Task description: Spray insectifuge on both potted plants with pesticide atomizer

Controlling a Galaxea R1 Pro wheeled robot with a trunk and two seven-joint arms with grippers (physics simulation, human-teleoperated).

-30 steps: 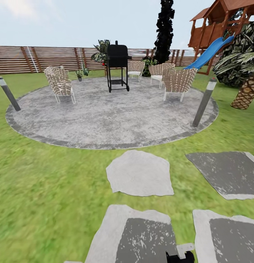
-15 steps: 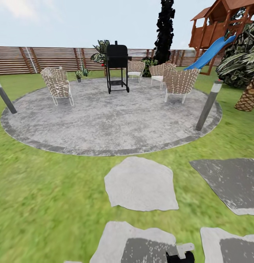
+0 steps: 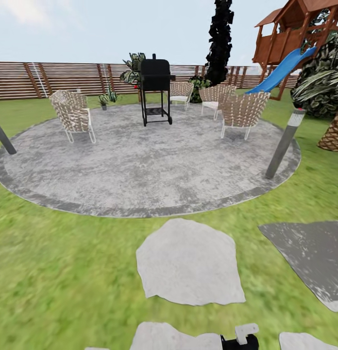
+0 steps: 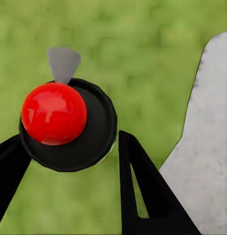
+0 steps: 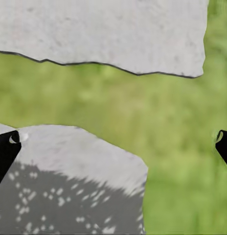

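Note:
In the left wrist view my left gripper [image 4: 74, 161] is shut on the pesticide atomizer [image 4: 69, 125], a round black body with a glossy red knob and a small grey nozzle, over the lawn. My right gripper [image 5: 113, 144] is open, its black fingertips [image 5: 6, 149] far apart above grass and grey slabs. Far off, at the back left of the round patio [image 3: 140, 165] by the fence, stands a small green potted plant [image 3: 104, 101]. Spiky leaves [image 3: 112, 92] rise beside it, too small to tell apart.
On the patio stand a black grill [image 3: 156, 90] and several wicker chairs [image 3: 72, 114]. Short grey posts [image 3: 284, 143] mark its edge. Beyond lie a brown slatted fence [image 3: 52, 78], a playhouse with a blue slide [image 3: 280, 70], and a palm trunk [image 3: 334, 131]. Stepping slabs [image 3: 188, 262] cross the lawn.
The whole head view has shifted: the camera has moved forward, so the patio looks nearer and the stepping slabs have slid down the picture.

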